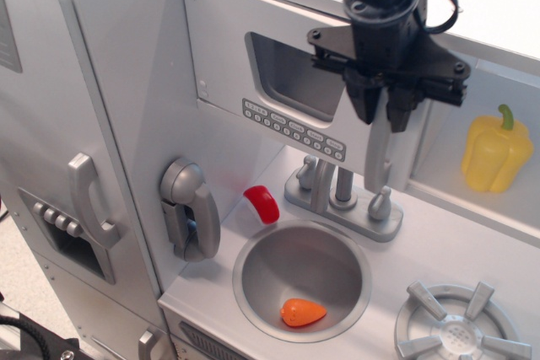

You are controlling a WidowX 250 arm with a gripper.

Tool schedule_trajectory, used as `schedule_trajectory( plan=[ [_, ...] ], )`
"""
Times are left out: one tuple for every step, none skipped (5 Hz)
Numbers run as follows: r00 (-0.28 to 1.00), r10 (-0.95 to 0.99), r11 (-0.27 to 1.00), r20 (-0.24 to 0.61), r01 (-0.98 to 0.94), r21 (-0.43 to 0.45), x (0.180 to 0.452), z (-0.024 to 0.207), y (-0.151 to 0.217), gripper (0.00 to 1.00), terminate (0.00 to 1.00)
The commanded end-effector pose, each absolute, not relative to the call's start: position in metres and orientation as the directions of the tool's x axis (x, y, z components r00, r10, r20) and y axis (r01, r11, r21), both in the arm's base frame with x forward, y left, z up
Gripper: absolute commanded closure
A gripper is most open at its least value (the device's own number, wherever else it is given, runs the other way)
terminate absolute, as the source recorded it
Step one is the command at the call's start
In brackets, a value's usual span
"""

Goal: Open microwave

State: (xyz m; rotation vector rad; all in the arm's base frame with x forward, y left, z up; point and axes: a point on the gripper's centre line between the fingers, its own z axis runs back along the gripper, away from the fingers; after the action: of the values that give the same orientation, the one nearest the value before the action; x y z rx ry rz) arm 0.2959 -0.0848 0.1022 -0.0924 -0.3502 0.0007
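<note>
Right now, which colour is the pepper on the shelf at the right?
The pepper is yellow with a green stem; the single camera view shows it clearly.

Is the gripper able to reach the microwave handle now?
Probably yes: the gripper is already closed around the top of the microwave's bar handle, and nothing stands between them.
</note>
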Motion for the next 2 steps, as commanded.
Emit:
schedule_trajectory(
  plan=[
    [0.933, 0.03, 0.993, 0.358, 0.012, -0.114, 0.265, 0.124, -0.079, 1.0, 0.0],
    [0.956, 0.005, 0.994, 0.293, 0.027, -0.106, 0.239, 0.127, -0.065, 0.0, 0.0]
  ],
)
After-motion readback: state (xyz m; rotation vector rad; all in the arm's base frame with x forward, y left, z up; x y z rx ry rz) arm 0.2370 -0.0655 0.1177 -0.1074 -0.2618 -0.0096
